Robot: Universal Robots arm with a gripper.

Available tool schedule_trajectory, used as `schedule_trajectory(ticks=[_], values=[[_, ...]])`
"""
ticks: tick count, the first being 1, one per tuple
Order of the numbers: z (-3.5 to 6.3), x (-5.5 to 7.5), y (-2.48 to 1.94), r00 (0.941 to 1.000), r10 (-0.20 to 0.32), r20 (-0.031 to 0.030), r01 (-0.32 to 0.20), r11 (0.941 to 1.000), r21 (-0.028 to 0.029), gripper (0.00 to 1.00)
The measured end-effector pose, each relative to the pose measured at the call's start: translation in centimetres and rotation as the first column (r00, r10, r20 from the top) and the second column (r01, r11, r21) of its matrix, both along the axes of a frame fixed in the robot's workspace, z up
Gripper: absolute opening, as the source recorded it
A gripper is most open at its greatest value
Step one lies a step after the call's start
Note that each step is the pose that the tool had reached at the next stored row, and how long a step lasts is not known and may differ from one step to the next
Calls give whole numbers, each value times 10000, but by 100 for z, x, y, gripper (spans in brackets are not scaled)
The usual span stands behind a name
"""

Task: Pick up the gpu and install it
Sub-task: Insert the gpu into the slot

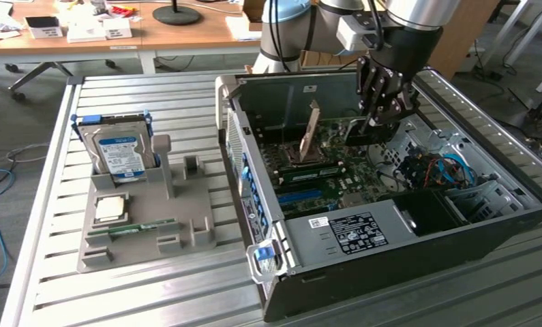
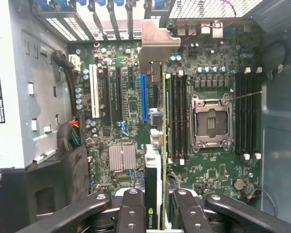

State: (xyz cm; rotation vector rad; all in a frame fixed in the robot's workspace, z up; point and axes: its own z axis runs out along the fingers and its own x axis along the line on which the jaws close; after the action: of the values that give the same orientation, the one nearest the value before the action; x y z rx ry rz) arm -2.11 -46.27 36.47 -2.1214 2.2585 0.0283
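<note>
Gripper [image 2: 157, 204] clamps gpu [image 2: 153, 170] edge-on above motherboard [image 2: 131, 109].

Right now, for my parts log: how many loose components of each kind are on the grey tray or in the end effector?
Hard drive: 1, standing on the grey tray
CPU: 1, on the tray
RAM stick: 1, on the tray
gpu: 1, gripped by the end effector above the motherboard
Total: 4

Gpu [image 2: 153, 167] is held edge-on between the jaws of the gripper [image 2: 160, 208], inside the computer case [image 1: 416, 255], above the motherboard [image 2: 131, 109]. Expansion slots [image 2: 109, 94] are laid to one side of the jaws, the processor socket [image 2: 211, 121] to the other. A hard drive [image 1: 121, 150] is stood on a tray [image 1: 148, 204] well apart from the jaws, outside the case.
</note>
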Motion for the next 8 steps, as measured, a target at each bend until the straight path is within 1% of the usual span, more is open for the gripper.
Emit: schedule_trajectory(ticks=[3, 8], values=[[-34, -17, -11, 10000, 5, 15, -5, 10000, 3, 27], [-113, -57, -13, 10000, 8, 47, -8, 10000, 1, 27]])
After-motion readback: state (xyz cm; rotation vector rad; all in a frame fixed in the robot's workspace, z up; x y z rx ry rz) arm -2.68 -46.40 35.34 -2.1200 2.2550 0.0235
